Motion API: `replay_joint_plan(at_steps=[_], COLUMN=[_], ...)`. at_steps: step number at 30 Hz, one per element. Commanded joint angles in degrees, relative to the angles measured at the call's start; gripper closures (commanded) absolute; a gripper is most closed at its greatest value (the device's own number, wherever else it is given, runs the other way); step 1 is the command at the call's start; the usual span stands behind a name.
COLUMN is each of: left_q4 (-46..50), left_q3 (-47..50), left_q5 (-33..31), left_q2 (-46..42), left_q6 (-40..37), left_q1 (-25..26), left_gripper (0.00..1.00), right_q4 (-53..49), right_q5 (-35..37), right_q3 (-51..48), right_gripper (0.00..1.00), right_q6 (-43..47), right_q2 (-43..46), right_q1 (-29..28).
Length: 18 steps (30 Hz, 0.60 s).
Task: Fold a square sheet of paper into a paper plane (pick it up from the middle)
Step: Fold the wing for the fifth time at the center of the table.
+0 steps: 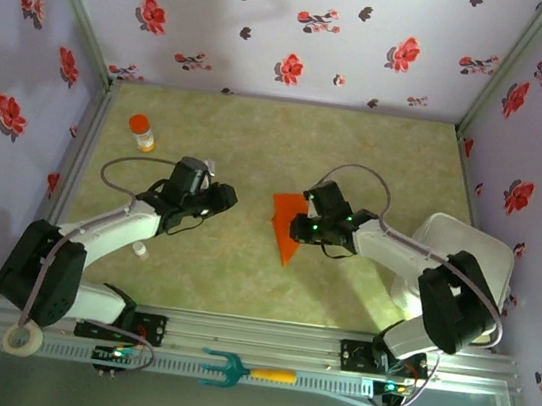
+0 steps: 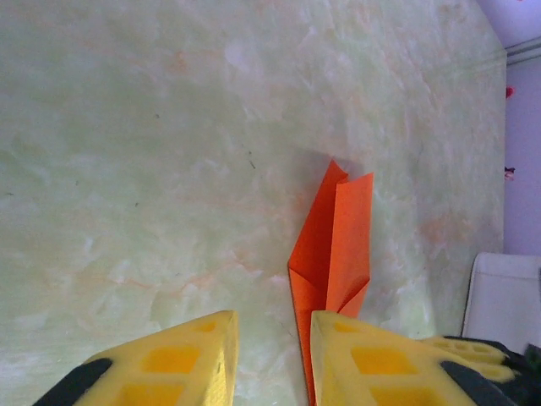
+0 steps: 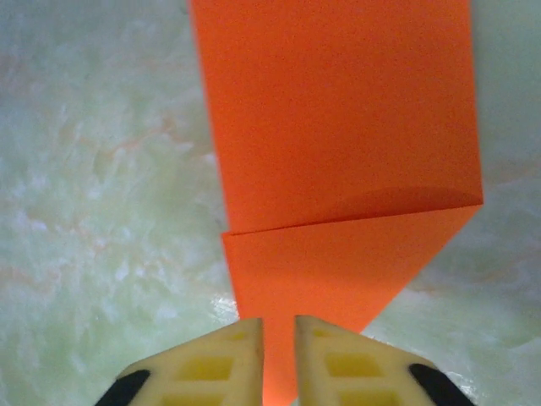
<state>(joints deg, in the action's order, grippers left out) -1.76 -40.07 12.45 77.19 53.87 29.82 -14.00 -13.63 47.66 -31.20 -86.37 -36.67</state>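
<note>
The orange-red sheet of paper (image 1: pixel 286 227) lies on the table's middle, folded into a layered shape whose point faces the near edge. My right gripper (image 1: pixel 304 231) hovers over its right side. In the right wrist view the paper (image 3: pixel 338 127) lies flat, and my right gripper (image 3: pixel 279 359) has its jaws a narrow slit apart, with paper showing through the gap. My left gripper (image 1: pixel 223 199) stands left of the paper, apart from it. In the left wrist view the folded paper (image 2: pixel 334 245) lies ahead and runs behind the right finger; the left gripper (image 2: pixel 273 359) is open, with bare table between its fingers.
A small orange-capped bottle (image 1: pixel 141 131) stands at the back left. A white bin (image 1: pixel 461 252) sits at the right edge, also seen as the white bin (image 2: pixel 507 300). A teal fork tool (image 1: pixel 245 370) and a tape roll (image 1: pixel 23 338) rest on the near rail.
</note>
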Motion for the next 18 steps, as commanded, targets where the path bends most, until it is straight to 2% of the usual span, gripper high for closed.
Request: replay_joint_plan(at_steps=[1,9,13,16,18], left_q4=[-1.5,-3.8,-5.5,-6.3,-7.4], left_q3=[-0.2,-0.6,-1.8,-3.0,-3.8], left_q5=[2.5,5.2,7.3,8.5,9.1], left_q2=[1.5,4.3,6.8,8.8,10.4], left_q6=[0.8,1.1,1.1,1.2,1.4], left_q1=[-0.3,0.5,1.5,2.4,3.1], left_gripper=[0.72,0.78,0.83,0.86,0.87], right_q4=[6.3,11.2,15.1,15.4,20.2], right_q5=[-8.7,-10.7,-12.2,-9.2,-9.0], right_q3=[-0.6,-2.3,-3.9,-4.9,-7.0], right_gripper=[0.87,0.9,0.91,0.91,0.9], right_q6=[-4.0,-10.3,-17.2,-22.4,-28.3], right_q2=[-3.6,-10.7,-13.7,-14.0,-13.7], right_q1=[1.2,2.2,1.9,0.9,0.1])
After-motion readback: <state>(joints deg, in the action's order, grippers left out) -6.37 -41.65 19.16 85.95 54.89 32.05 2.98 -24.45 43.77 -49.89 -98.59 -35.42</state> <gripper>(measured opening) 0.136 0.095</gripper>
